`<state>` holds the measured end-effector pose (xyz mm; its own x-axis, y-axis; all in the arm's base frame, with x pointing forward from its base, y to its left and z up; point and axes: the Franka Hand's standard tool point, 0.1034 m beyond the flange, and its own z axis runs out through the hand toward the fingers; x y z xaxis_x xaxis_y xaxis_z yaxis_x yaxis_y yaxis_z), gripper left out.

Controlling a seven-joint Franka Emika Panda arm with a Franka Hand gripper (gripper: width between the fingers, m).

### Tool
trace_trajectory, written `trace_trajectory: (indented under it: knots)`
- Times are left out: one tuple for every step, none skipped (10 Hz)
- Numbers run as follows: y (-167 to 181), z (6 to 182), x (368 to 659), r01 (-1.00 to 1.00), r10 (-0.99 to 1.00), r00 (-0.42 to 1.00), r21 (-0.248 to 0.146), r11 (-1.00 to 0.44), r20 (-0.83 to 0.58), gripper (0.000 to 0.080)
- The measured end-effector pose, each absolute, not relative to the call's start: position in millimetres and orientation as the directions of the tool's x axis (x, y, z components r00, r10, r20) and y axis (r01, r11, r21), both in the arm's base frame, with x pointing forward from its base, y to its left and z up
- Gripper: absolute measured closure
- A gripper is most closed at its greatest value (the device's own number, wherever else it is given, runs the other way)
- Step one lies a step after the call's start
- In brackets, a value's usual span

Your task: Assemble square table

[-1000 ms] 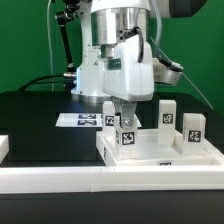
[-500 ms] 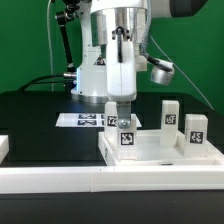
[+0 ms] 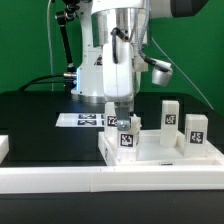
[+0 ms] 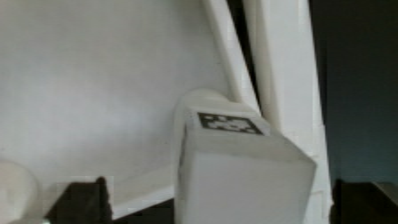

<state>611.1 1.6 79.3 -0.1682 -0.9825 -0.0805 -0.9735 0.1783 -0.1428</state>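
The square table's white slab (image 3: pixel 160 157) lies at the front of the exterior view's right, its raised rim (image 4: pixel 276 60) running beside the leg in the wrist view. Several tagged white legs stand on it: one (image 3: pixel 126 136) directly under my gripper (image 3: pixel 124 118), one just behind it (image 3: pixel 110 114), and two further right (image 3: pixel 167 115) (image 3: pixel 194 128). In the wrist view the leg (image 4: pixel 240 160) stands upright between my dark fingers (image 4: pixel 80 200), with a gap on each side. The gripper (image 4: pixel 222 205) is open around the leg's top and does not clamp it.
A long white border rail (image 3: pixel 100 182) runs along the front edge. The marker board (image 3: pixel 82 120) lies flat on the black table behind the slab. A small white piece (image 3: pixel 4 147) sits at the exterior view's left edge. Cables and the arm's base stand behind.
The wrist turned over the leg during the last second. The jaws have since parted and let go of the leg, which stays upright on the slab.
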Motion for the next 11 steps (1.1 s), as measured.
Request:
trace_trajectory:
  knots:
    - [2.6,79.6,611.7,-0.986,-0.996,-0.059,-0.152,0.068,-0.064,0.0156]
    - [5.5,80.3,612.2,-0.988,-0.998,0.035,-0.154,-0.027,-0.050,0.0156]
    - [9.2,80.0,612.6,-0.971,-0.983,0.181,-0.161,-0.174,-0.027,0.0151]
    - [13.8,79.3,612.5,-0.941,-0.954,0.301,-0.165,-0.295,-0.010,0.0151]
    - [16.4,78.9,612.3,-0.914,-0.927,0.375,-0.165,-0.370,0.000,0.0151]
    - [19.1,78.5,612.0,-0.881,-0.894,0.449,-0.162,-0.445,0.013,0.0151]
    - [19.7,78.4,611.9,-0.843,-0.856,0.516,-0.160,-0.513,0.026,0.0151]
    - [18.7,78.4,611.9,-0.831,-0.844,0.536,-0.160,-0.534,0.030,0.0151]
    - [18.0,78.4,612.0,-0.780,-0.794,0.607,-0.156,-0.605,0.044,0.0151]
    - [17.6,78.4,612.0,-0.733,-0.746,0.663,-0.152,-0.663,0.056,0.0151]
    - [17.6,78.3,611.7,-0.679,-0.692,0.719,-0.140,-0.720,0.067,0.0151]
